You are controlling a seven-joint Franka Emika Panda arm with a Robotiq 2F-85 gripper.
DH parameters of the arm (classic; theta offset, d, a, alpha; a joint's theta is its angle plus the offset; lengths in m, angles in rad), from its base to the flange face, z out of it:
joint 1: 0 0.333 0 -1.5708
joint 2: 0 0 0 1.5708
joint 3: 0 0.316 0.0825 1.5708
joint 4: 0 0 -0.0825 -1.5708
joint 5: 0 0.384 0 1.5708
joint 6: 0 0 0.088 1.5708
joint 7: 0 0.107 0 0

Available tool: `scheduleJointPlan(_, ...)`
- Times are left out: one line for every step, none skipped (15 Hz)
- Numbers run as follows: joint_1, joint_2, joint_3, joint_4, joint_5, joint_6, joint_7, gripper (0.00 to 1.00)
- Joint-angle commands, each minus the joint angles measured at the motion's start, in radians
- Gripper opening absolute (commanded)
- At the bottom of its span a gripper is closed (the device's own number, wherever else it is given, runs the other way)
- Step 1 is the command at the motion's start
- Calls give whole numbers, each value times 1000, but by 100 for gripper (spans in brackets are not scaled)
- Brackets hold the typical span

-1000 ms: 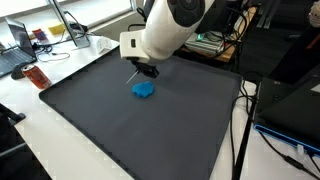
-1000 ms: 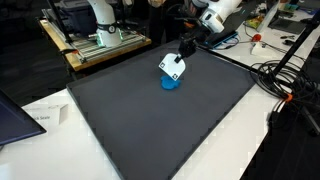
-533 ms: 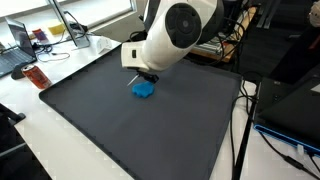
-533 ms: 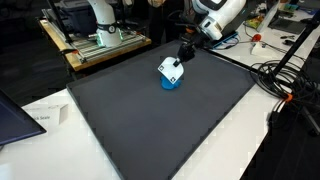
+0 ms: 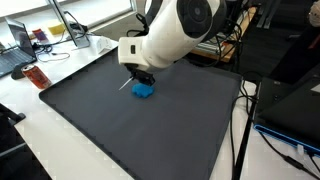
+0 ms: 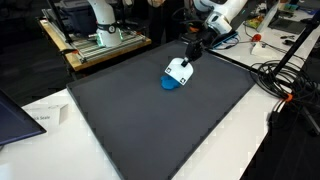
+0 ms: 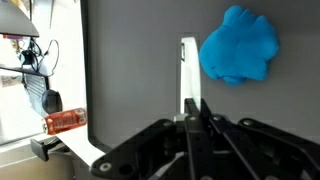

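A small lumpy blue object (image 5: 144,91) lies on the black mat (image 5: 120,130); it also shows in the other exterior view (image 6: 169,84) and at the wrist view's upper right (image 7: 238,45). My gripper (image 5: 141,76) hangs just above it, shut on a flat white plate (image 7: 187,65) that juts out from between the jaws (image 7: 192,104). The plate's tip (image 5: 126,84) rests close beside the blue object, and I cannot tell if the two touch. In an exterior view the black fingers show below the white wrist box (image 6: 179,70).
A red can (image 5: 37,77) lies at the mat's corner, also in the wrist view (image 7: 65,122). Laptops sit on the side tables (image 5: 14,48) (image 6: 14,116). Cables (image 6: 285,85) trail past the mat's edge. A second robot base (image 6: 100,30) stands behind.
The arm has shifted a little sideways over the blue object, keeping the plate's tip at its side. The blue object stays where it was and the gripper stays shut.
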Motion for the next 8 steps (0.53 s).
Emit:
scheduleJointPlan(-11,-21,0,-22,-17,95,37,1)
scheduleJointPlan(-13,-26,-3,-30,-19,128,46,1)
scheduleJointPlan(-15,-30,-7,-35,-22,155,53,1)
scheduleJointPlan(-18,-31,-9,-38,-17,175,56,1)
scheduleJointPlan(-24,-32,-8,-42,-7,197,55,1)
scheduleJointPlan(-33,-36,-5,-48,5,222,51,1)
scheduleJointPlan(-42,-42,-3,-56,16,249,48,1)
scheduleJointPlan(-55,-51,0,-67,32,277,44,1)
